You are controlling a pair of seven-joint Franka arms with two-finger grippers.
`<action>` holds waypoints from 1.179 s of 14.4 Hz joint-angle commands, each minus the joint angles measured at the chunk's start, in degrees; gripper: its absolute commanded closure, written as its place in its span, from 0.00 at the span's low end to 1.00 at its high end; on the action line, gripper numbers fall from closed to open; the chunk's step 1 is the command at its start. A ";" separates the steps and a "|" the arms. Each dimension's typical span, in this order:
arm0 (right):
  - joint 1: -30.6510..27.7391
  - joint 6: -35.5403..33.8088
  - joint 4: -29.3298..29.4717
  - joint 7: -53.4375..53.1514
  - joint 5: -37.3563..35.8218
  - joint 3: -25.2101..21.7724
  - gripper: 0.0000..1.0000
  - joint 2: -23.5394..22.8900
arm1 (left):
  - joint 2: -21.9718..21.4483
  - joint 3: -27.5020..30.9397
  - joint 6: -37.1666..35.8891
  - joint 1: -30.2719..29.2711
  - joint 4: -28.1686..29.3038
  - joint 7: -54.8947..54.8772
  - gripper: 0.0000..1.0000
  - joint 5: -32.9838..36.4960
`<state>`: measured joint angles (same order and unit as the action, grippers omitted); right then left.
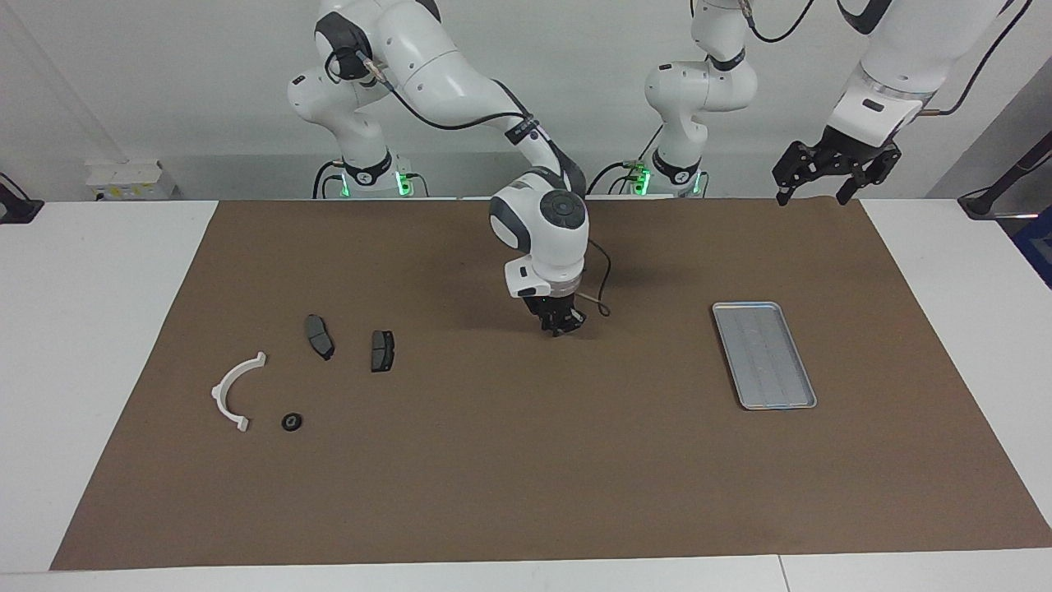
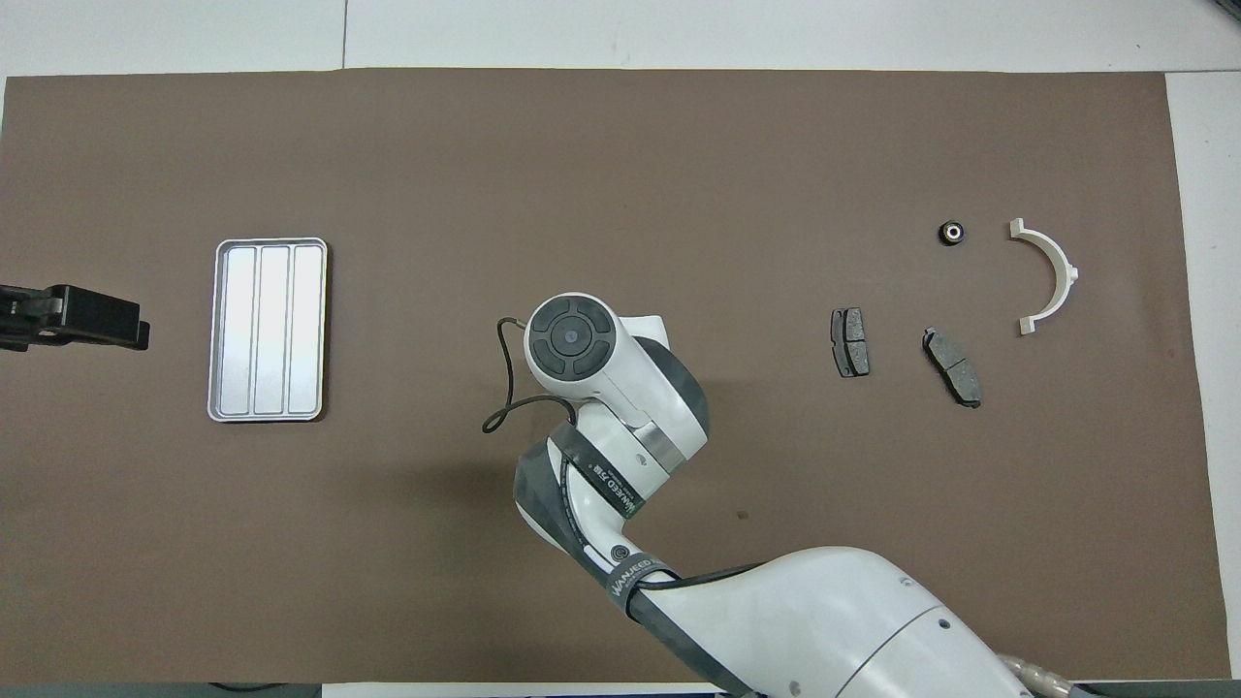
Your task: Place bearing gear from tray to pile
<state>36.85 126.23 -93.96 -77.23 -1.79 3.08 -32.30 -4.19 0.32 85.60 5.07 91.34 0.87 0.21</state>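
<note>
Facing view: bearing gear (image 1: 291, 422) already lies with the pile, at about 4 o'clock from the white arc bracket (image 1: 234, 388); tray (image 1: 763, 354) holds nothing. Right gripper (image 1: 562, 327), fingertips closed on a small dark round part, hangs over mid-mat, gear at its 8 o'clock. Left gripper (image 1: 835, 167) waits spread wide, raised at its own end of the table.
</note>
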 commanded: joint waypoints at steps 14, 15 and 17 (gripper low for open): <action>-15.47 -19.17 14.59 27.61 -0.76 -0.09 1.00 4.08 | -0.38 0.74 -0.61 0.64 0.33 0.10 0.00 -0.73; -17.32 -19.17 14.59 32.27 -0.76 -0.09 1.00 4.26 | -0.38 0.74 -0.61 0.64 0.33 0.10 0.00 -0.73; -20.75 -18.65 14.50 40.53 -0.67 -0.09 1.00 4.26 | -0.38 0.74 -0.61 0.64 0.33 0.10 0.00 -0.73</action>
<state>19.04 107.79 -79.34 -43.63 -2.16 2.22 -28.21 -4.19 0.32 85.60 5.07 91.34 0.87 0.21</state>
